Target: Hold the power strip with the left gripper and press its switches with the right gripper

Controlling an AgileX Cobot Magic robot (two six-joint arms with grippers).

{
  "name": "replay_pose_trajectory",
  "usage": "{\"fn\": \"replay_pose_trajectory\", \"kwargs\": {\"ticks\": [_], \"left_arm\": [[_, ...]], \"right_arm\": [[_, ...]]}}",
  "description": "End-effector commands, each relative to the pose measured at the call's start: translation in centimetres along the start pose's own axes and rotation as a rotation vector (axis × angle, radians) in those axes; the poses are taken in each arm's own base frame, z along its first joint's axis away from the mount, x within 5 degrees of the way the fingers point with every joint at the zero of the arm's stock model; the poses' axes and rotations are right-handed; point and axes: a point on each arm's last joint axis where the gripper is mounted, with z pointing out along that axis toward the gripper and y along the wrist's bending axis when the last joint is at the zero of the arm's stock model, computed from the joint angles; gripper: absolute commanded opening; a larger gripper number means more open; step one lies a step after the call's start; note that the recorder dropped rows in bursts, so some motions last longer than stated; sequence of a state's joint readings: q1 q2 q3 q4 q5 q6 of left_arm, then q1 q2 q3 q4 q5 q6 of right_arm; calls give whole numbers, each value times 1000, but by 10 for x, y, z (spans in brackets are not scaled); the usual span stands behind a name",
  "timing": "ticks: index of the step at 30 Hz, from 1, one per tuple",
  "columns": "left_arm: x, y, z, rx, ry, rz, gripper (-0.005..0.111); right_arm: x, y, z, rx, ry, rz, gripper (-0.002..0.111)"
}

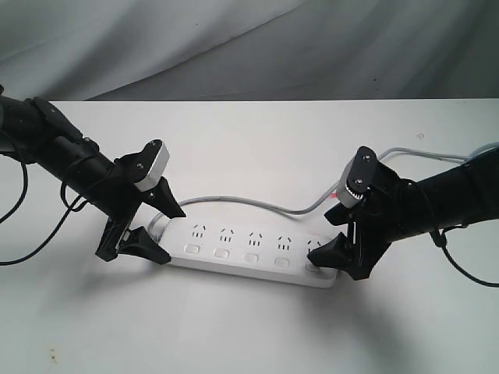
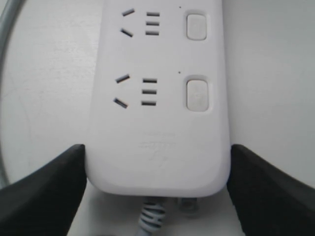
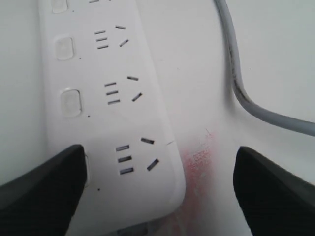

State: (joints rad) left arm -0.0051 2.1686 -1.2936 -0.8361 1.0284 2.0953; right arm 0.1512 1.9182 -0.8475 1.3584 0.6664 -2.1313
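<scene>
The white power strip (image 1: 249,245) lies flat on the table with its row of switches (image 1: 221,254) toward the front edge. My left gripper (image 1: 175,235) is shut on the strip's cord end; in the left wrist view both black fingers (image 2: 54,187) press the strip (image 2: 157,123) from either side, below two switches (image 2: 197,94). My right gripper (image 1: 323,238) stands open over the other end. In the right wrist view one finger (image 3: 44,182) rests on the strip (image 3: 123,196) where the last switch sits, hiding it. The other finger hangs over bare table. Further switches (image 3: 70,102) show beyond.
The grey cord (image 1: 257,204) leaves the strip's left end, curves behind it and runs off to the right (image 3: 236,73). A faint pink smudge (image 3: 199,160) marks the white table (image 1: 249,335) beside the strip's end. Grey cloth hangs behind.
</scene>
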Motion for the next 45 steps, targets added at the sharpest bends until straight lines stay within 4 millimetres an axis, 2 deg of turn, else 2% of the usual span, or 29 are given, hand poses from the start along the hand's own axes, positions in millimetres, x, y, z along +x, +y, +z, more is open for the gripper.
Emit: {"fn": "replay_pose_trajectory", "kwargs": {"ticks": [1, 15, 27, 40, 43, 45], "left_arm": [[-5, -1, 0, 11, -22, -2, 47], [-5, -1, 0, 11, -22, -2, 47], [-5, -1, 0, 11, -22, -2, 47], [-5, -1, 0, 11, -22, -2, 47], [-5, -1, 0, 11, -22, -2, 47], [-5, -1, 0, 11, -22, -2, 47]], "right_arm": [[8, -2, 8, -12, 28, 1, 75], [21, -9, 12, 67, 119, 14, 75], [31, -6, 14, 65, 171, 10, 75], [34, -4, 13, 40, 194, -23, 75], [28, -4, 14, 37, 148, 22, 75], [17, -4, 10, 22, 90, 24, 75]]}}
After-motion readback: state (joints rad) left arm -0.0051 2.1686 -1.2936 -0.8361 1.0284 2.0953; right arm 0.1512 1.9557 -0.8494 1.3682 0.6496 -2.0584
